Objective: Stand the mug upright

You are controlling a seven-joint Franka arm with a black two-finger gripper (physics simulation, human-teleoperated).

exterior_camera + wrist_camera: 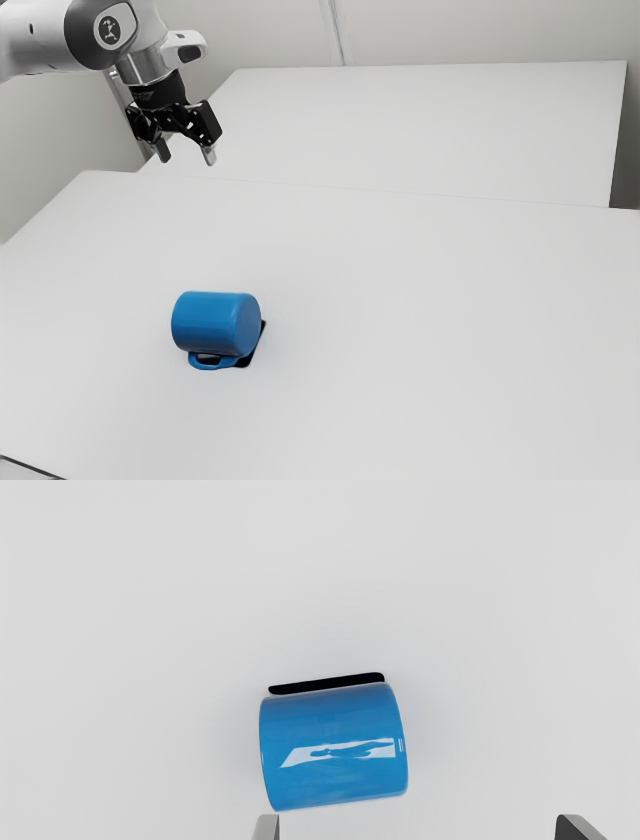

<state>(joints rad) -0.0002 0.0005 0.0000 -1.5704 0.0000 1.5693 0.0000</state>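
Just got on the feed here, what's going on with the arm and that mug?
The Franka arm's gripper is raised above the table with its fingers open, holding nothing. The blue mug lies on its side on the table, its closed base toward the exterior view's right, so it is not upright. A thin black thing shows along the mug's side, partly hidden by it; I can't tell what it is.
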